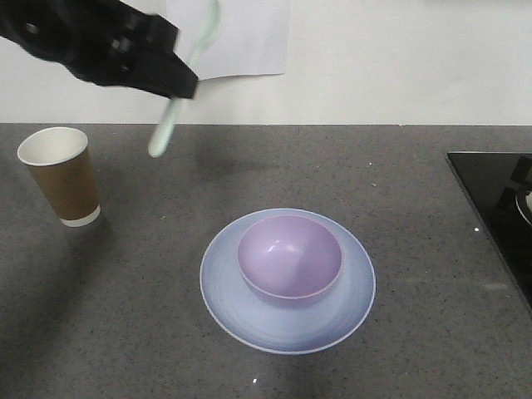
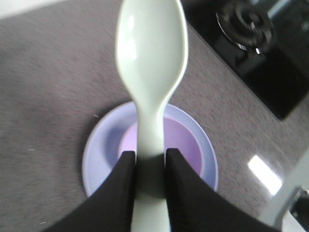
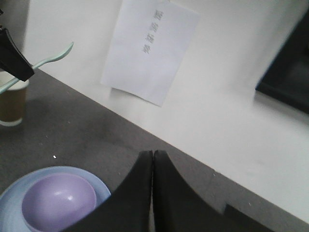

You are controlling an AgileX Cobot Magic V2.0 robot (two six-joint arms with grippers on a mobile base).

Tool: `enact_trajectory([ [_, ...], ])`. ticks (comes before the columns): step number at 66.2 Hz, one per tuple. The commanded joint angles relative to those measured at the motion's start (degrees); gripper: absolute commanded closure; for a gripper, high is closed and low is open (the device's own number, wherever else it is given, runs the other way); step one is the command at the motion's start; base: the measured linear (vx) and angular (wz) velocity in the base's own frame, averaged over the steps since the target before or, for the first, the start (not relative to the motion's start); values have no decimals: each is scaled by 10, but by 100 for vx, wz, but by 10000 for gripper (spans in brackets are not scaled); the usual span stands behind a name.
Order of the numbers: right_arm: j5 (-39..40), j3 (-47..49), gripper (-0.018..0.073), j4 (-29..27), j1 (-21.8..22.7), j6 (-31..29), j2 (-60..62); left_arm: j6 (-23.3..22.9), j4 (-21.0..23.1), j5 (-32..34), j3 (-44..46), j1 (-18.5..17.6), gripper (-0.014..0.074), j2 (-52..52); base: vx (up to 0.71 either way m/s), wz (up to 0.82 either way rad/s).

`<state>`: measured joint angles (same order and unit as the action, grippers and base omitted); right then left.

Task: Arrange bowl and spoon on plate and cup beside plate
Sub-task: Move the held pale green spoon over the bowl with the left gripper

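Left hand (image 2: 149, 166) is clamped on the spoon (image 2: 150, 63) handle, held in the air above the worktop (image 1: 125, 332) left of the bowl (image 1: 289, 256) seated on the plate (image 1: 287, 328), so the spoon step is likely underway, needing a carry rightward and down onto the plate.

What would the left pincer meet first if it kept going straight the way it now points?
Probably the small lavender plastic bowl on the round pale blue plate: the left pincer, gripping the mint-white plastic spoon, aims at them, though depth is unclear.

One bowl (image 1: 289, 256), spoon (image 1: 184, 73), plate (image 1: 287, 324), cup (image 1: 59, 175).
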<state>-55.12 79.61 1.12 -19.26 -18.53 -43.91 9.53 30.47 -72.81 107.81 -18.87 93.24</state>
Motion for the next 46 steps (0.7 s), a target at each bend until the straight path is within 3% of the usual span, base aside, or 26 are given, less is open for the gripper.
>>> enact_trajectory([
  [1,35,-45,565,53,1,34,38,0,1,15,14,-52,603,18,0,0],
  [13,35,-123,565,109,1,81,82,-32,-88,15,14,-129,603,79,0,0],
  [23,35,-164,565,124,1,95,94,-49,-108,15,14,-166,603,113,0,0],
  [35,36,-189,565,133,1,96,94,-77,-140,15,14,-173,603,137,0,0],
  [46,35,-189,565,136,1,96,95,-90,-138,15,14,-173,603,138,0,0],
])
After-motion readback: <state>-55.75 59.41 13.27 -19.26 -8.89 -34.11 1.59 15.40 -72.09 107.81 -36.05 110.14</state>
